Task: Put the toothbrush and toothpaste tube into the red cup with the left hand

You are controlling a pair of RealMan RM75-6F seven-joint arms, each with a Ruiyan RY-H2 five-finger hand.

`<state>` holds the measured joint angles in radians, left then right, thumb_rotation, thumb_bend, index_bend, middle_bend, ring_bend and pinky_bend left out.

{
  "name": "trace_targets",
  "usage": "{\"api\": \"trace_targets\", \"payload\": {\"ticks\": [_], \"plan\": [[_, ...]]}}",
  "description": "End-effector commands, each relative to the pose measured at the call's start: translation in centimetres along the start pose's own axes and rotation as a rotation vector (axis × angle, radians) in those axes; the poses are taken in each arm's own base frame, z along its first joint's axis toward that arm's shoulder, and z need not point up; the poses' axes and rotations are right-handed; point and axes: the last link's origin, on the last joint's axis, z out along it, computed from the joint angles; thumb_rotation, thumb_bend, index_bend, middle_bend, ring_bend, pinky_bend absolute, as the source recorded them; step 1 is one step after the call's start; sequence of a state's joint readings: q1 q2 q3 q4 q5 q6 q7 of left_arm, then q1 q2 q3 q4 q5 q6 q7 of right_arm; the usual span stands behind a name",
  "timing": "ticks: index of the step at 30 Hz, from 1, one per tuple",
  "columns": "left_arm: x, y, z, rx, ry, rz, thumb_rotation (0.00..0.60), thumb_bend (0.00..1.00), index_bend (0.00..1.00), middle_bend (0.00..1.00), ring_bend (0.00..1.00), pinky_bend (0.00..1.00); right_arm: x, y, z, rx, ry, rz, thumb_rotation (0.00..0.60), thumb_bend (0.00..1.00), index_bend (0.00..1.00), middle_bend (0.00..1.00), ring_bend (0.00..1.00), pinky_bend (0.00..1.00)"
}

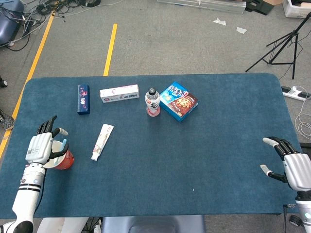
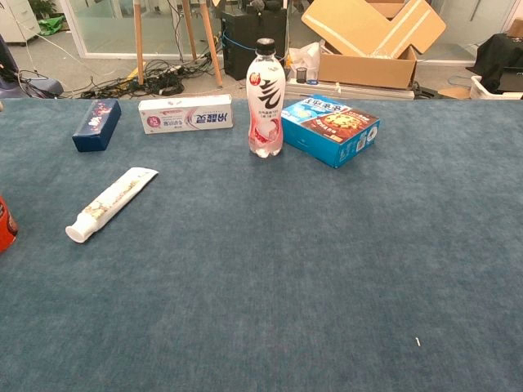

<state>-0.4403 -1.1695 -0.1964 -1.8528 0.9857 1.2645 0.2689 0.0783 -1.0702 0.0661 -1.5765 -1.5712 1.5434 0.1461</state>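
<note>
The red cup (image 1: pixel 63 159) stands near the table's left edge; only a sliver of the cup (image 2: pixel 4 225) shows in the chest view. The light-blue toothbrush (image 1: pixel 63 143) sits inside it, only its tip poking above the rim. My left hand (image 1: pixel 41 147) hovers at the cup's left rim, fingers spread, holding nothing. The white toothpaste tube (image 1: pixel 102 141) lies flat on the cloth to the right of the cup, its cap toward me; the tube (image 2: pixel 110 204) is plain in the chest view. My right hand (image 1: pixel 293 168) hovers open at the table's right edge, far from everything.
At the back stand a dark blue box (image 1: pixel 83 99), a white toothpaste carton (image 1: pixel 119 93), a pink drink bottle (image 1: pixel 152 103) and a blue biscuit box (image 1: pixel 179 101). The blue table cloth (image 1: pixel 194 155) stretches bare between tube and right hand.
</note>
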Motion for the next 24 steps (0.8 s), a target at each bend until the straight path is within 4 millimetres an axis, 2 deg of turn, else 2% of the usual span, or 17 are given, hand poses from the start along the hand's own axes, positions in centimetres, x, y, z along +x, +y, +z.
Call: {"api": "trace_targets", "payload": {"ticks": [1, 4, 10, 18, 24], "plan": [[0.6, 2.3, -0.5, -0.056, 0.030, 0.044, 0.600, 0.35, 0.30, 0.00, 0.00, 0.00, 0.1, 0.0, -0.1, 0.001, 0.004, 0.002, 0.600, 0.12, 0.26, 0.24, 0.22, 0.59], [0.3, 4.1, -0.8, -0.098, 0.013, 0.079, 0.600, 0.26, 0.29, 0.00, 0.00, 0.00, 0.2, 0.0, -0.2, 0.002, 0.008, 0.004, 0.600, 0.12, 0.26, 0.24, 0.22, 0.59], [-1.2, 6.4, 0.3, -0.134, -0.046, 0.188, 0.600, 0.11, 0.29, 0.00, 0.00, 0.00, 0.5, 0.1, -0.4, 0.003, 0.018, 0.012, 0.600, 0.12, 0.26, 0.24, 0.22, 0.59], [-3.7, 7.9, 1.6, -0.133, -0.109, 0.292, 0.600, 0.09, 0.29, 0.00, 0.00, 0.00, 0.8, 0.3, -0.4, 0.000, 0.022, 0.022, 0.600, 0.12, 0.26, 0.24, 0.22, 0.59], [-5.3, 8.1, 2.1, -0.127, -0.137, 0.359, 0.600, 0.09, 0.30, 0.00, 0.00, 0.00, 0.9, 0.3, -0.5, 0.002, 0.020, 0.026, 0.600, 0.12, 0.26, 0.24, 0.22, 0.59]]}}
